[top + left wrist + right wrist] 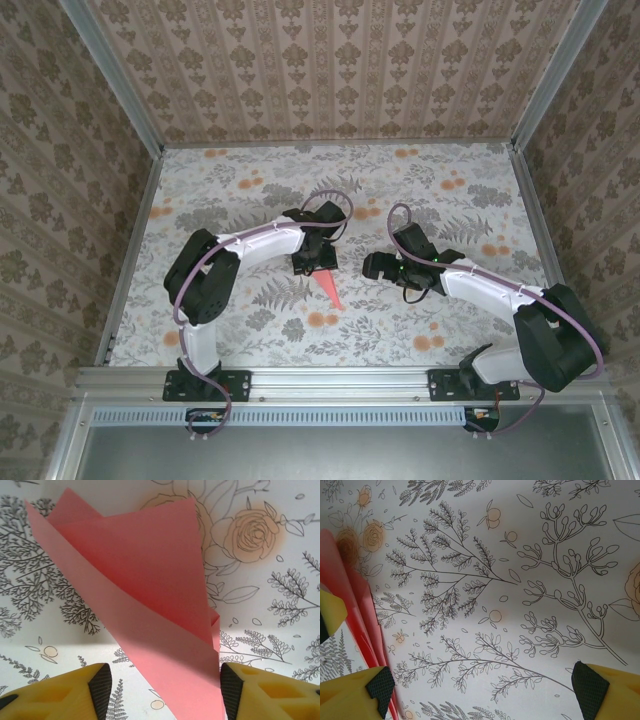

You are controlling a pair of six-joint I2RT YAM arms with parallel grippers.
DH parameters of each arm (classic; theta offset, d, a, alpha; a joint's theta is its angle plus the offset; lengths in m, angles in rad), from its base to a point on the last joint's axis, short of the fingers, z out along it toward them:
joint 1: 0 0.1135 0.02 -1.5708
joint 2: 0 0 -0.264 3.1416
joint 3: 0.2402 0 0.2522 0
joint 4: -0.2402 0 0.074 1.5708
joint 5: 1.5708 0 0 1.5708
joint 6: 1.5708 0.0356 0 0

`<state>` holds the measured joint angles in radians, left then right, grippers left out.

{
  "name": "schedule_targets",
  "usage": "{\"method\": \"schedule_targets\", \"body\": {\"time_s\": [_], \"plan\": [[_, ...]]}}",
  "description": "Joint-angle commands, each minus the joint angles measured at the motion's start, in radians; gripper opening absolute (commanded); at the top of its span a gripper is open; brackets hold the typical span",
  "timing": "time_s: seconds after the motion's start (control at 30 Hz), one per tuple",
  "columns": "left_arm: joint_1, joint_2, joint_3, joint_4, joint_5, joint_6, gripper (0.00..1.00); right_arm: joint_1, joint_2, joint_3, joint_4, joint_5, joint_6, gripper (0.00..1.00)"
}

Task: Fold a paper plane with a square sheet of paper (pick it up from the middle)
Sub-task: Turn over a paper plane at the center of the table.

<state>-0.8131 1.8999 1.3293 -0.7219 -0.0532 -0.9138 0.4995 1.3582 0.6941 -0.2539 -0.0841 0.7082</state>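
We see the salmon-pink folded paper dart [150, 590], a narrow kite shape with a long diagonal crease, lying flat on the white table cover printed with grey ferns and orange flowers [250, 180], near the middle of the table and slightly left of centre. The left gripper [162, 687] hangs right over it, its jaws moderately apart. In the left wrist view the dart's narrow end runs down between the two yellow fingers [60, 695]. A strip of bare cover shows between the paper and the left black pad [101, 682]. The other pad sits just beside the paper's edge, and we cannot tell whether it touches. The paper is not clamped. From above, the dart's pointed tip pokes out from under that gripper toward the near edge. The right gripper [482, 692] is near, to the right of the dart, with its jaws spread wide over printed cover. In its wrist view the pink paper lies at the far left, outside its dark ribbed pads [381, 690].
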Motion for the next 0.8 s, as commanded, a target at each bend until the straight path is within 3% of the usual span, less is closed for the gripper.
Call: {"method": "schedule_targets", "body": {"time_s": [0.0, 0.3, 0.77], "plan": [[-0.014, -0.049, -0.01, -0.039, -0.064, -0.072, 0.58, -0.003, -0.011, 0.003, -0.016, 0.012, 0.007, 0.95], [-0.026, -0.126, -0.073, -0.045, -0.131, -0.159, 0.53, -0.004, 0.003, 0.007, -0.013, -0.002, 0.016, 0.95], [-0.02, -0.12, -0.132, 0.052, -0.104, -0.187, 0.31, -0.003, 0.021, 0.013, -0.011, -0.019, 0.02, 0.95]]}}
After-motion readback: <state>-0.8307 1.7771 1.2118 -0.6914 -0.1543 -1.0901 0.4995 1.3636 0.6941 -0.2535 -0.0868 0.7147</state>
